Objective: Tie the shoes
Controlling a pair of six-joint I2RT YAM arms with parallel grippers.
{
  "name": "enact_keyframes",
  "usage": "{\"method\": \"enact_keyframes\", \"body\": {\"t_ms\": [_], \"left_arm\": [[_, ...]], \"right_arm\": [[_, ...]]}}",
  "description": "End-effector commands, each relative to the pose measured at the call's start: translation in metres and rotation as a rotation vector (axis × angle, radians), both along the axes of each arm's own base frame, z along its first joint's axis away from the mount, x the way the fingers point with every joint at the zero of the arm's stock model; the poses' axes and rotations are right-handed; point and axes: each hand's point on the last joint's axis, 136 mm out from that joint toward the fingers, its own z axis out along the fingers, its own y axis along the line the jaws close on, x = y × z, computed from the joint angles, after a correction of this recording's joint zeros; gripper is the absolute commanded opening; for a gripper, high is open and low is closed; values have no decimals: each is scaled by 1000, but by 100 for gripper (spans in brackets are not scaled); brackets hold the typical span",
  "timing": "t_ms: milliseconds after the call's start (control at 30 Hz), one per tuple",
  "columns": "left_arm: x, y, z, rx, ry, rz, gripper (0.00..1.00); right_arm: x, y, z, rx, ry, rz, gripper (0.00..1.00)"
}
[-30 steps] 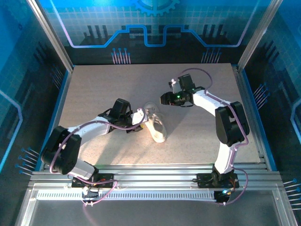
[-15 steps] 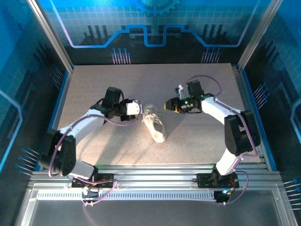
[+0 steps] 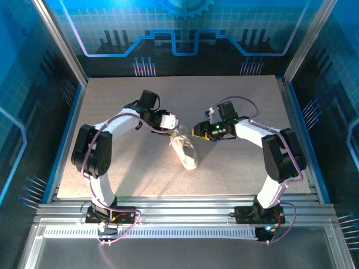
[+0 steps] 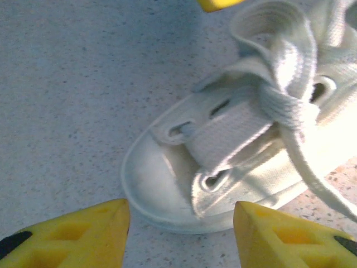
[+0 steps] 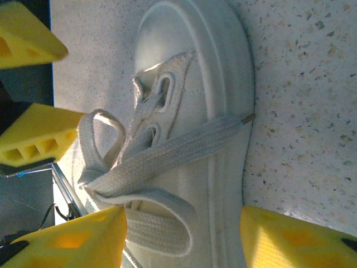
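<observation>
While both jaws apart — sneaker [image 3: 185, 150] end betw. them.

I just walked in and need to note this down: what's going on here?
Two robot arms are working on tying a small white sneaker that lies on the table. The left claw and the right claw hover at its far end from either side, both open, and neither grips anything. The laces are crossed in a first knot and a loose loop stands up, but no finished bow shows.
</observation>
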Motion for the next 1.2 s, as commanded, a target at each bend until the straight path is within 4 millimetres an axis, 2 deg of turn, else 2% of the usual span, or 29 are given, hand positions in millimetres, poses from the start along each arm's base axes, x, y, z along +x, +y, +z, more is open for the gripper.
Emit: {"method": "enact_keyframes", "body": {"t_ms": [0,300,433,533,600,667,733,800,867,900,1167], "left_arm": [[-20,-16,-6,-24,14,-110,53],[-26,-31,-19,3,-24,-140,58],[-31,-32,-25,21,-16,-148,58],[-36,-30,-30,43,5,-145,51],[-41,-27,-34,53,36,-133,45],[-45,-25,-39,60,56,-126,40],[-49,-23,-41,61,70,-122,29],[-53,-22,-41,63,91,-115,14],[-56,-19,-40,67,107,-104,2],[-58,-18,-38,68,115,-100,0],[-71,-5,-32,72,198,-8,0]], "right_arm": [[-6,10,-8,24,37,14,56],[-6,22,-11,34,49,35,55],[-2,25,-11,37,40,38,48],[2,25,-6,32,19,37,33],[5,24,-4,21,1,35,20],[6,23,-1,8,-17,34,12],[7,21,1,-4,-32,35,6],[8,18,3,-20,-48,32,0],[9,13,4,-35,-62,24,0],[10,11,5,-40,-69,21,0],[17,-4,1,-88,-97,19,0]]}}
